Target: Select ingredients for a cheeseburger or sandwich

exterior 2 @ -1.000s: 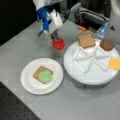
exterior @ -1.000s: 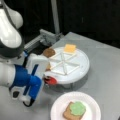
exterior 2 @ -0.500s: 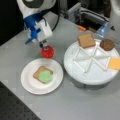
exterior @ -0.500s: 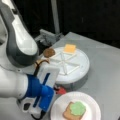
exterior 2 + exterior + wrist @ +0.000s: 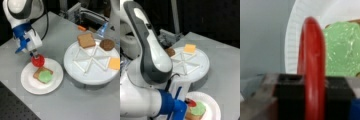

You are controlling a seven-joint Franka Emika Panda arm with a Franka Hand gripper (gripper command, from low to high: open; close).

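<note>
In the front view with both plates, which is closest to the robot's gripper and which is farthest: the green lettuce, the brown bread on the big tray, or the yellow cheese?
From the gripper, shut on the red tomato disc:
1. Green lettuce blob, on the small white plate, just below.
2. Brown square bread slice, tray's top-left section.
3. Yellow cheese square, tray's right edge.

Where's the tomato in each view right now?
Front view: tomato at the bottom, just right of the blue gripper mount, at the small plate's left edge.
Front view: tomato left of center, held edge-on in the gripper over the plate's top-left rim.
Wrist view: tomato fills the center, upright.
Shared landmark: the lettuce.
</note>
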